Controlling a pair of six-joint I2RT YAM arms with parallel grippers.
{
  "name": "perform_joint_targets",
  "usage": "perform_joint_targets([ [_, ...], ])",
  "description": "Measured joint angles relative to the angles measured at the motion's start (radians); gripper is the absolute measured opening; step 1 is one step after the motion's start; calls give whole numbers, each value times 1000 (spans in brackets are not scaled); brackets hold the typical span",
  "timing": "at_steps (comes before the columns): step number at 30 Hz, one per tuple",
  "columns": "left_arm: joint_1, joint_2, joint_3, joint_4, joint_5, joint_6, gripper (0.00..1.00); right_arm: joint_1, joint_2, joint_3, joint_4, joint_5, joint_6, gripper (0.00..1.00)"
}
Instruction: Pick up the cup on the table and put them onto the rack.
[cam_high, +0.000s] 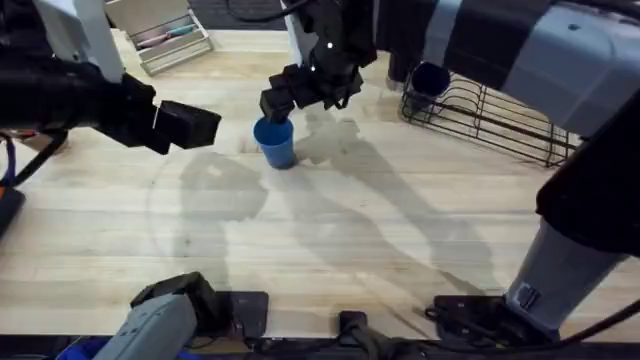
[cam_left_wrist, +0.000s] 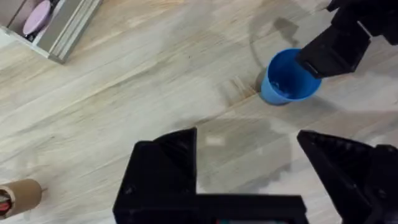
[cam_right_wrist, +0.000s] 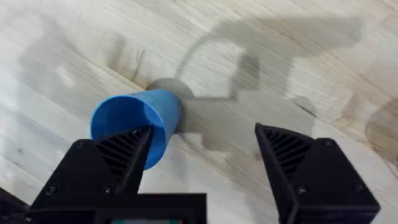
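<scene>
The right gripper (cam_right_wrist: 202, 165) hung just above the blue cup (cam_right_wrist: 138, 124) with its jaws spread wide and empty, one finger (cam_right_wrist: 118, 155) over the cup's rim, the other out over bare wood. The cup stood upright on the counter (cam_high: 330, 230), open mouth up, near the far middle of the boards. It looked like thin plastic: light, fairly stiff, smooth-walled, and likely to tip or skate if nudged from one side. Judging from that, the safest hold would be across the rim, one finger inside and one outside, or round the upper wall with gentle pressure.

The left gripper (cam_left_wrist: 249, 165) hovered well to the cup's left, its jaws also open and holding nothing.

Further out, the black wire rack (cam_high: 490, 115) sat at the far right of the counter, with a dark blue cup (cam_high: 430, 78) already at its near end. Bare wood lay between cup and rack, so nothing seemed to block the carry. A grey tray organiser (cam_high: 165, 40) stood at the far left, and a cardboard tube (cam_left_wrist: 18, 196) lay beyond the left arm.
</scene>
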Motion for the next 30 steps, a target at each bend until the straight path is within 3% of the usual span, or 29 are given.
perform_joint_targets([
  [4,0,0,0,0,1,2,993,0,16,0,-1,-8,0,919],
  [5,0,0,0,0,1,2,994,0,37,0,-1,-22,3,778],
  [8,0,0,0,0,1,2,994,0,41,0,-1,-24,2,633],
  [12,0,0,0,0,1,2,993,0,41,0,-2,-26,6,126],
  [13,0,0,0,0,1,2,992,0,41,0,-2,-29,9,61],
  [24,0,0,0,0,1,2,993,-9,40,4,-1,-118,9,30],
  [30,0,0,0,0,2,2,993,-67,16,4,-27,-131,7,31],
])
